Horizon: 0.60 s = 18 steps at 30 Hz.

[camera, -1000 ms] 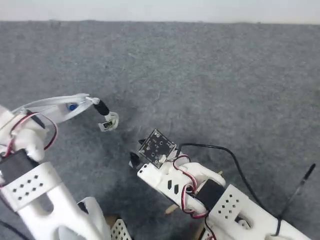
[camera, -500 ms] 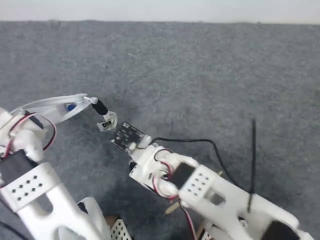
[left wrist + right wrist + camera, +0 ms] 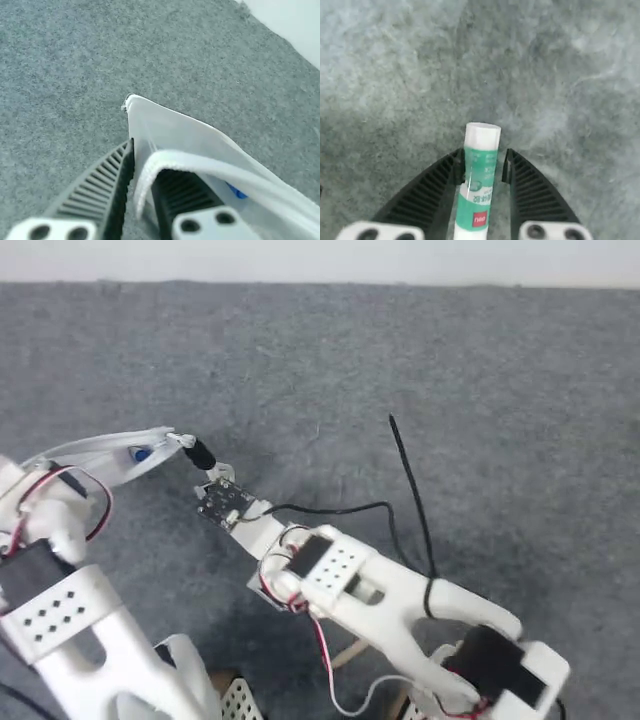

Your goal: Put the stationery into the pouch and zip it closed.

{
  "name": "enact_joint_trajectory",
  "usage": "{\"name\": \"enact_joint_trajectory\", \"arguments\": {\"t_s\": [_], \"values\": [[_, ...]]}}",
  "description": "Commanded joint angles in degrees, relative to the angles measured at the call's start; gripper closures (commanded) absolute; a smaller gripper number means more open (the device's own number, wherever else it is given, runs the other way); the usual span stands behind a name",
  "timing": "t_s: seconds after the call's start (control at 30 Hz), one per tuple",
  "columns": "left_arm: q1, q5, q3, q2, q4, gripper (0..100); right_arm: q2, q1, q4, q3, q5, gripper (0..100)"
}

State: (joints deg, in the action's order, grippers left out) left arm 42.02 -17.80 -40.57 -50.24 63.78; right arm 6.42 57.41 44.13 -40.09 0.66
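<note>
A translucent white pouch with a black zip end is held up at the left of the table. My left gripper is shut on the pouch's rim, and something blue shows through its wall. My right gripper is part open around a green and white glue stick, white cap pointing outward over the grey carpet. In the high view the right arm's wrist board sits just below the pouch's zip end and covers that gripper.
Grey carpet covers the table up to a white wall at the back. A black cable loops up from the right arm. A tan stick lies under that arm near the front edge.
The right arm has swung left and forward, carrying its wrist board from mid-table up to the pouch's zip end. Its black cable swept left. The left arm and pouch stayed still.
</note>
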Motion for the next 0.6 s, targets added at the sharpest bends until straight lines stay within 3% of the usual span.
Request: {"name": "enact_joint_trajectory", "arguments": {"t_s": [0.0, 0.37, 0.5, 0.57], "values": [[0.0, -0.8, 1.1, -0.1, -2.3, 99, -2.3, 0.5, 4.9, 7.6, -4.0, 87.7], [0.0, -0.8, 1.0, -0.1, -2.3, 99, -9.8, 0.4, 5.5, 9.0, -4.1, 88.6], [0.0, -0.8, 1.0, -0.1, -2.3, 99, -9.4, -0.1, 5.6, 8.8, -4.1, 99.8], [0.0, -0.8, 1.0, -0.1, -2.3, 99, -9.2, -1.2, 6.6, 8.8, -4.3, 97.6]]}}
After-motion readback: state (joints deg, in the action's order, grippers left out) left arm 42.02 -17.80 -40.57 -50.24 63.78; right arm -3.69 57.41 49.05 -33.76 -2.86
